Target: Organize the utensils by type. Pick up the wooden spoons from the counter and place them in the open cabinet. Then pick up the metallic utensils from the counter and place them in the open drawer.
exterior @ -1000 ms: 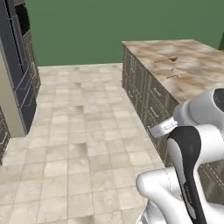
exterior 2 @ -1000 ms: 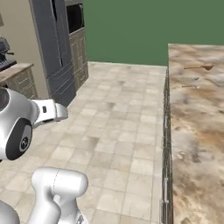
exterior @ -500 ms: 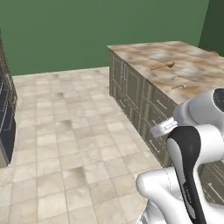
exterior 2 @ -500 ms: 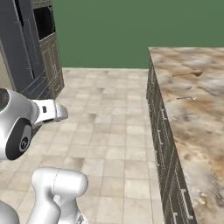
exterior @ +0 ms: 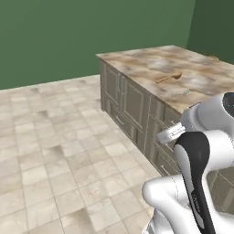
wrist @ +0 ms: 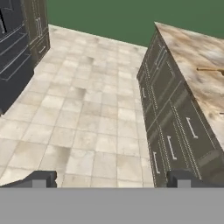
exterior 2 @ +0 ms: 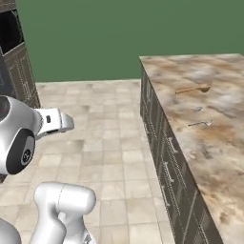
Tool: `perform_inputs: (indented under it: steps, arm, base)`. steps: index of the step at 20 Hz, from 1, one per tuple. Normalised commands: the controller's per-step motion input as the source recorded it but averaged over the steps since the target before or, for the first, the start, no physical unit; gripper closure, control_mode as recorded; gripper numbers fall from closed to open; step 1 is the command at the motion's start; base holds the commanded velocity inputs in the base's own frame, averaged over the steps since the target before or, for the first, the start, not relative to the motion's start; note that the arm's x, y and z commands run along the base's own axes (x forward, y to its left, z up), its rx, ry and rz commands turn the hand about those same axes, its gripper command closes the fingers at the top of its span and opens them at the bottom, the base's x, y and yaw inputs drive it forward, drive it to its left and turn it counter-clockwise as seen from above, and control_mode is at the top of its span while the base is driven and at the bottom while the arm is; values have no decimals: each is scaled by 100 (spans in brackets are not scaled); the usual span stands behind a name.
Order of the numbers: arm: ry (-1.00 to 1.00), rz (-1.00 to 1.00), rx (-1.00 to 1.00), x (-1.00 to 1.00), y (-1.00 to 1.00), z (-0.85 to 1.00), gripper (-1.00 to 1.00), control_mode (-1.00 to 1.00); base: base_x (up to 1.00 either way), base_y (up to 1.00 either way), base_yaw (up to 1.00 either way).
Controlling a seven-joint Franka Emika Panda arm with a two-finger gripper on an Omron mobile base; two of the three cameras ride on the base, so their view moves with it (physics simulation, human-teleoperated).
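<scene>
At upper right of both base views we see a wooden spoon [exterior 2: 193,89] lying flat on the counter [exterior 2: 214,138], long axis across the top, bowl toward the right. Nearer us lies a thin metal piece [exterior 2: 200,124], well apart from it. Tiled floor [exterior: 59,151] spreads open at left. Our gripper [wrist: 111,178] hangs spread wide, holding nothing.

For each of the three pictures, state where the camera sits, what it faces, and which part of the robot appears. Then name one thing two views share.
Left base view: behind the arm's left, facing the counter; white arm lower right.
Right base view: behind its right, facing the same counter; arm lower left.
Hand view: on the hand, looking at floor and cupboard fronts; the open gripper at bottom.
Shared: both base views show the wooden spoon.
</scene>
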Motion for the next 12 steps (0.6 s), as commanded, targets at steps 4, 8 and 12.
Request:
perform_inputs:
  steps: [4,8,12]
  arm:
    - [0,0,0,0,0,0,-100,100]
    - [0,0,0,0,0,0,-100,100]
    - [0,0,0,0,0,0,-100,100]
  base:
    - [98,51,-32]
    - [98,52,-35]
    - [97,52,-41]
